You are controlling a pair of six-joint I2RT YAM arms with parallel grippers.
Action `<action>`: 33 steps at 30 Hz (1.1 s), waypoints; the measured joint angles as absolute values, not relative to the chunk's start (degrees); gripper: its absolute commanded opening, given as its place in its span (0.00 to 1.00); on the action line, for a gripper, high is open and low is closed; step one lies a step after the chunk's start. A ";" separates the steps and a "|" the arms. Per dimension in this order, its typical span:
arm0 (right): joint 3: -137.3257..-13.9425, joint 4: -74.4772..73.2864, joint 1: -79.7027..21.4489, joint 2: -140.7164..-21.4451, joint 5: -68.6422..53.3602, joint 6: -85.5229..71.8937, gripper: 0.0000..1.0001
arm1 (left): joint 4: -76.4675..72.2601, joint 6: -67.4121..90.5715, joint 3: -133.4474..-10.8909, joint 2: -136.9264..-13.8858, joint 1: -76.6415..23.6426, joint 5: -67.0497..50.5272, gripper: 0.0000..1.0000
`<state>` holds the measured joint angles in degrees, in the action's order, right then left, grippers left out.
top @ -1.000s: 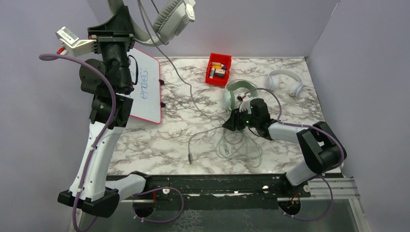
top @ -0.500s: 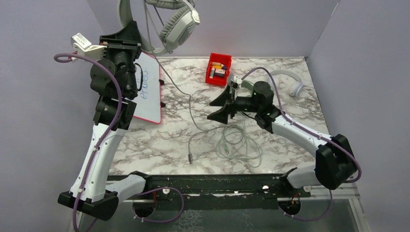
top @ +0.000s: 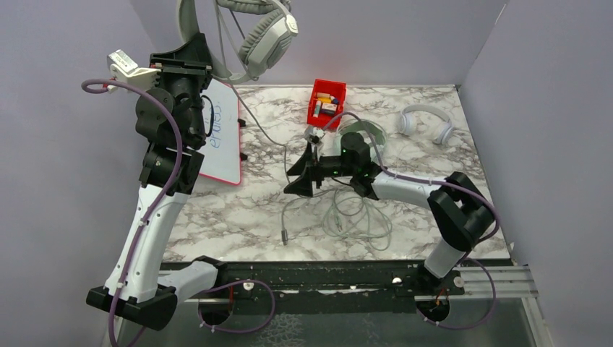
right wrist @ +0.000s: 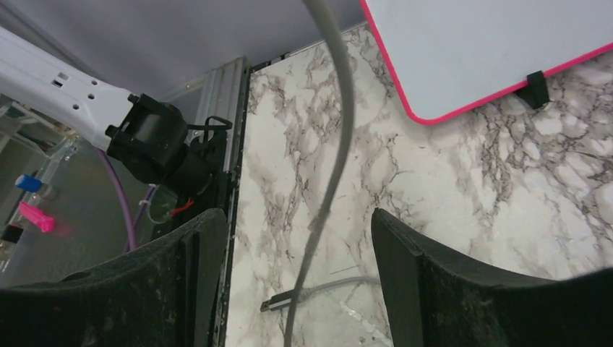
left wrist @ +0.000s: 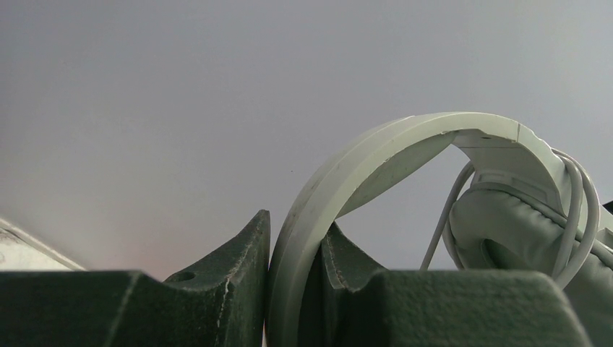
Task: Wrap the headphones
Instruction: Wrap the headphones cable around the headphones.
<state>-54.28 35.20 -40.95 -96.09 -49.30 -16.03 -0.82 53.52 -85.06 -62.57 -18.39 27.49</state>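
Your left claw is clamped on the headband of the grey headset. The headset hangs high up by the back wall, over the whiteboard end of the table. Your right claw is wide apart, low over the middle of the table. The grey headset's cable runs straight through the gap and isn't touching either finger, far as I can tell. From there the cable drops to the table and ends in its jack toward the front edge.

Stuff that could bite you, imo:
- That cable is thin and slack, so if you close off-centre it may just pop out the side of the claw.
- Its tail lies just beside the mint cable heap, so hauling it in could drag that loop along and knot the two together.
- The left claw only pinches the band at one spot, so a hard tug from the right could swing the headset or slip it loose.

Count:
- Three headsets: the grey one in the air, the mint headset half hidden behind your right arm, and the white headset at the back right.
- Two loose cables.
- Two claws.
- One red bin.
- One whiteboard.
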 measured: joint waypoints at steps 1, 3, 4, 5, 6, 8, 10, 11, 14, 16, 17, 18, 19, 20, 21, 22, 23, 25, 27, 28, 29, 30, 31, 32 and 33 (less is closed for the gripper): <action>-54.28 36.03 -41.82 -96.71 -48.58 -16.25 0.74 | -0.78 53.52 -85.06 -62.57 -18.39 27.49 0.00; -54.28 37.58 -43.11 -97.76 -47.09 -16.82 0.70 | -0.73 53.52 -85.06 -62.57 -18.39 27.49 0.00; -54.24 39.05 -43.75 -98.45 -46.11 -17.34 0.67 | -0.71 53.54 -85.06 -62.57 -18.39 27.49 0.00; -54.11 40.36 -44.21 -99.00 -45.21 -17.82 0.63 | -0.71 53.54 -85.06 -62.57 -18.39 27.46 0.00; -53.69 41.95 -44.40 -99.48 -44.18 -18.35 0.58 | -0.69 53.54 -85.06 -62.57 -18.39 27.46 0.00; -52.71 44.31 -44.40 -100.22 -41.71 -19.14 0.46 | -0.58 53.56 -85.23 -62.57 -18.39 27.44 0.00; -52.01 45.91 -44.40 -100.90 -39.29 -19.73 0.34 | -0.47 53.58 -85.49 -62.57 -18.39 27.44 0.00; -51.62 46.54 -44.40 -101.16 -38.09 -19.86 0.26 | -0.49 53.63 -85.52 -62.54 -18.39 27.44 0.00; -50.02 48.10 -44.12 -101.23 -34.65 -19.77 0.08 | -0.38 53.74 -85.78 -62.50 -18.39 27.44 0.00; -48.21 49.15 -43.99 -100.97 -32.47 -19.59 0.01 | -0.23 53.69 -85.82 -62.46 -18.39 27.44 0.00; -46.92 49.76 -43.83 -100.68 -31.66 -19.49 0.00 | -0.03 53.67 -85.89 -62.43 -18.39 27.44 0.00; -45.36 50.28 -43.77 -100.22 -30.85 -19.33 0.00 | 0.19 53.54 -86.00 -62.43 -18.39 27.44 0.00; -43.62 50.74 -43.70 -99.57 -30.37 -19.31 0.00 | 0.40 53.39 -86.13 -62.43 -18.39 27.44 0.00; -41.89 51.22 -43.48 -98.72 -29.98 -19.27 0.00 | 0.67 53.15 -86.24 -62.43 -18.39 27.44 0.00; -40.49 51.53 -43.40 -97.76 -29.80 -19.20 0.00 | 1.08 52.75 -86.32 -62.43 -18.39 27.44 0.00; -39.24 51.57 -43.38 -96.66 -29.58 -19.16 0.00 | 1.52 52.53 -86.37 -62.43 -18.39 27.44 0.00; -38.00 51.62 -43.38 -95.31 -29.39 -19.07 0.00 | 1.83 52.36 -86.39 -62.46 -18.39 27.42 0.00; -35.53 51.31 -43.33 -92.09 -28.88 -18.98 0.00 | 2.09 52.14 -86.46 -62.48 -18.39 27.33 0.00; -33.17 50.65 -43.00 -88.47 -28.10 -18.79 0.00 | 2.26 51.99 -86.48 -62.48 -18.39 27.33 0.00; -31.88 50.15 -42.78 -86.35 -27.66 -18.61 0.00 | 2.28 51.99 -86.48 -62.50 -18.39 27.31 0.00; -30.70 49.80 -42.59 -84.25 -27.29 -18.37 0.00 | 2.28 51.99 -86.50 -62.52 -18.39 27.31 0.00; -29.67 49.39 -42.39 -82.32 -26.96 -18.15 0.00 | 2.31 51.99 -86.50 -62.59 -18.39 27.31 0.00; -28.82 48.69 -42.22 -80.47 -26.76 -17.80 0.00 | 2.31 51.96 -86.50 -62.63 -18.39 27.31 0.00; -28.23 47.68 -42.04 -78.81 -26.70 -17.34 0.00 | 2.33 51.99 -86.50 -62.74 -18.39 27.27 0.00; -27.81 46.63 -41.85 -77.32 -26.68 -16.84 0.00 | 2.35 51.99 -86.50 -62.81 -18.39 27.18 0.00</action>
